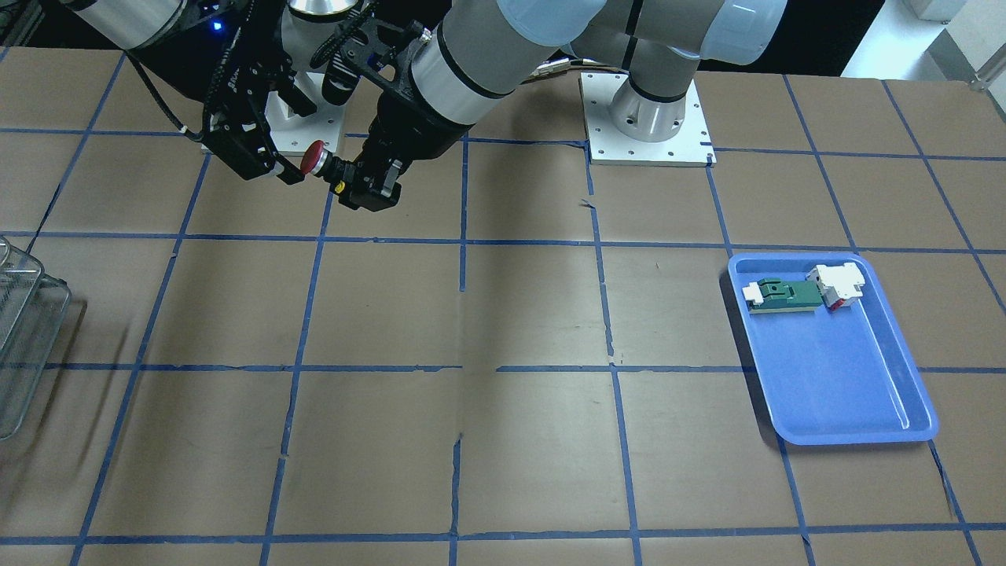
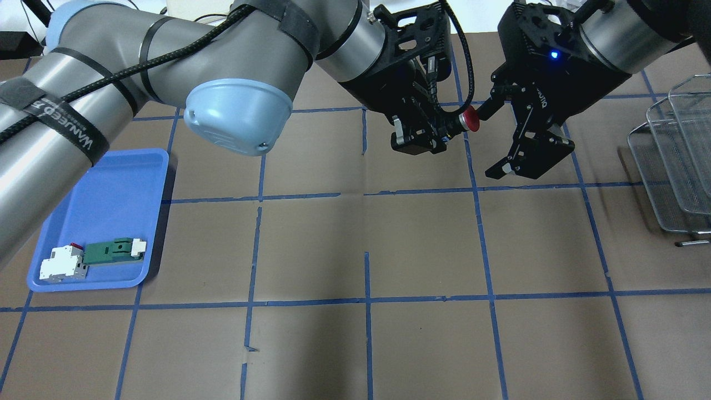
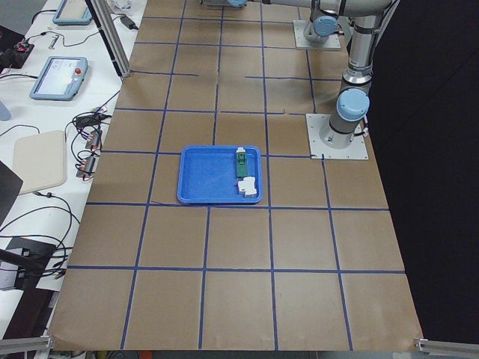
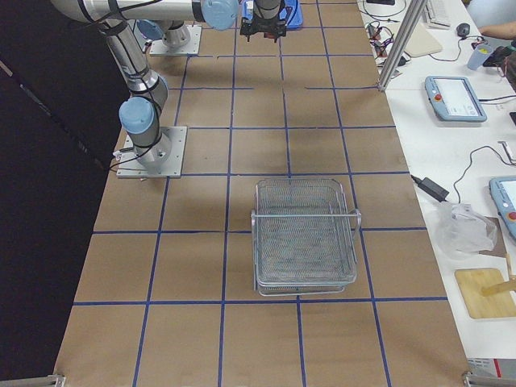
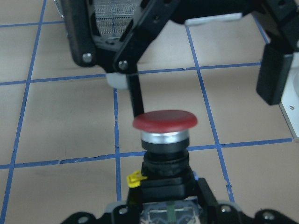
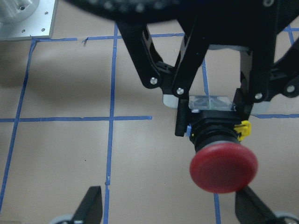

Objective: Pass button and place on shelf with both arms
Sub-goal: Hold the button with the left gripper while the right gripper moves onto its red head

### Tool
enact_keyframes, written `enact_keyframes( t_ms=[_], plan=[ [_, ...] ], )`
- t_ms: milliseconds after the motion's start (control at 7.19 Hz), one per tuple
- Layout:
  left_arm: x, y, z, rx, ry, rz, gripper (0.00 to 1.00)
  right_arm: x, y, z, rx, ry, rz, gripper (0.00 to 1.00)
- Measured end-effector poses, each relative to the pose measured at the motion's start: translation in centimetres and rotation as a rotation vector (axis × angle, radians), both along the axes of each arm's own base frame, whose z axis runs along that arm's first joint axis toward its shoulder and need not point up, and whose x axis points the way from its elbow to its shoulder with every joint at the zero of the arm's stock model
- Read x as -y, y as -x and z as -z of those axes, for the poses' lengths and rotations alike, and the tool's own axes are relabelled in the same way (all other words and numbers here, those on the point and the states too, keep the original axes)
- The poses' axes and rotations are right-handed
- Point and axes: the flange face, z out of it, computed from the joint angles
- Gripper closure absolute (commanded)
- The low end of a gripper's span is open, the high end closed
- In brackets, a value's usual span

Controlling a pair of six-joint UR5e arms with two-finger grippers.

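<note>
In the left wrist view, the left gripper [image 5: 166,205] is cut off at the 6 o'clock edge, so only its fingertips are seen, pinched on the black cylindrical body of the button [image 5: 164,122]. A silver collar and a smooth, round red mushroom cap top the body, and a small yellow tab sticks out at its 9 o'clock side. The button is held in the air above the table [image 2: 422,244], cap toward the right gripper [image 2: 493,140]. That gripper's black fingers [image 5: 270,79] are spread wide on either side of the cap; whether one touches it cannot be made out. In the overhead view the pair is found at about 1 o'clock from the table's centre. The brown paper surface is crossed by a grid of blue tape. At 3 o'clock the silver wire-mesh shelf [image 2: 666,166] is cut by the frame edge. At 8 o'clock, well apart, lies a glossy blue plastic tray [image 2: 111,194], partly hidden by the left arm. In its near end a white-and-green block [image 2: 114,250] and a white block with red [image 2: 61,265] lie touching.
</note>
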Motion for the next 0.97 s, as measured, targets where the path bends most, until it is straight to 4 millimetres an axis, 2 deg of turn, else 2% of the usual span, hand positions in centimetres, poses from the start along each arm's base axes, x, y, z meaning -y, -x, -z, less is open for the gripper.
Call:
enact_keyframes(
  t_ms=[417,974],
  plan=[
    [0.2,-0.2,-0.1,-0.005,-0.002,-0.005,1.00,0.3,1.3,-0.7,0.089,0.013,0.054,0.00],
    [0.1,-0.3,-0.6,-0.016,0.000,-0.008,1.00,0.7,1.4,-1.9,0.120,0.038,0.078,0.00]
  ],
)
